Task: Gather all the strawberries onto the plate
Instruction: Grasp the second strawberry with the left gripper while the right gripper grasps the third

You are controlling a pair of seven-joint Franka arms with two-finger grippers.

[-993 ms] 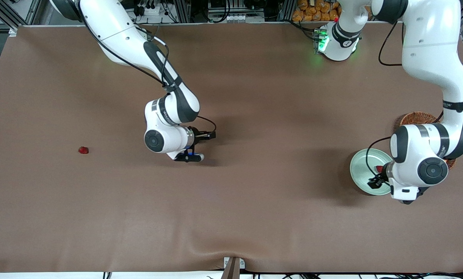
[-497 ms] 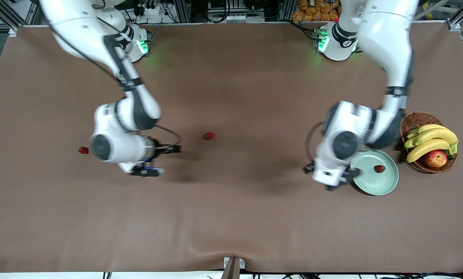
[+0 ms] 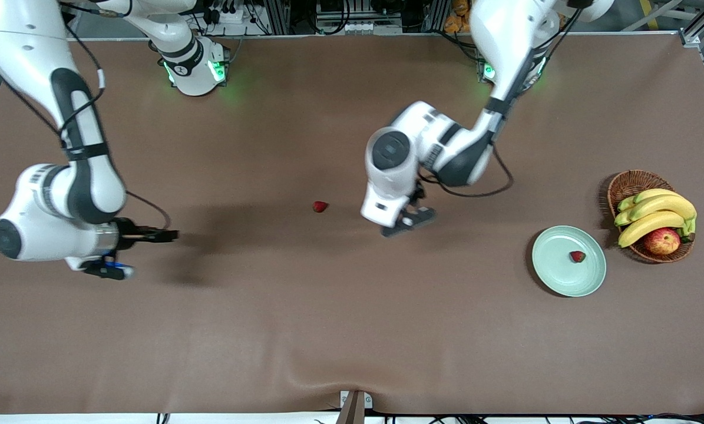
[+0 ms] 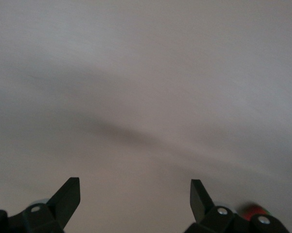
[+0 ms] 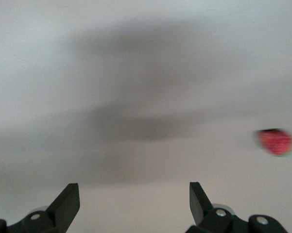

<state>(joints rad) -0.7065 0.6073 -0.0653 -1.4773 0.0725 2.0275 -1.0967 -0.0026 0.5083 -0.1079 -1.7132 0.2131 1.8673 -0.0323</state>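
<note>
The pale green plate [image 3: 558, 272] lies toward the left arm's end of the table and holds one strawberry [image 3: 577, 256]. A second strawberry [image 3: 320, 206] lies on the mat at mid-table. My left gripper [image 3: 407, 221] hangs over the mat between that berry and the plate, open and empty [image 4: 133, 187]. My right gripper [image 3: 109, 268] is over the mat near the right arm's end, open and empty [image 5: 133, 191]. A blurred strawberry [image 5: 276, 141] shows in the right wrist view, off to one side of the fingers. The right hand hides it in the front view.
A brown wicker basket [image 3: 625, 184] with bananas [image 3: 652, 215] and an apple [image 3: 661, 240] stands beside the plate, at the left arm's end. The brown mat [image 3: 352, 330] covers the whole table.
The left arm swung from over the plate to mid-table, uncovering the plate and basket. The right arm swung from mid-table to its own end and now covers the strawberry there.
</note>
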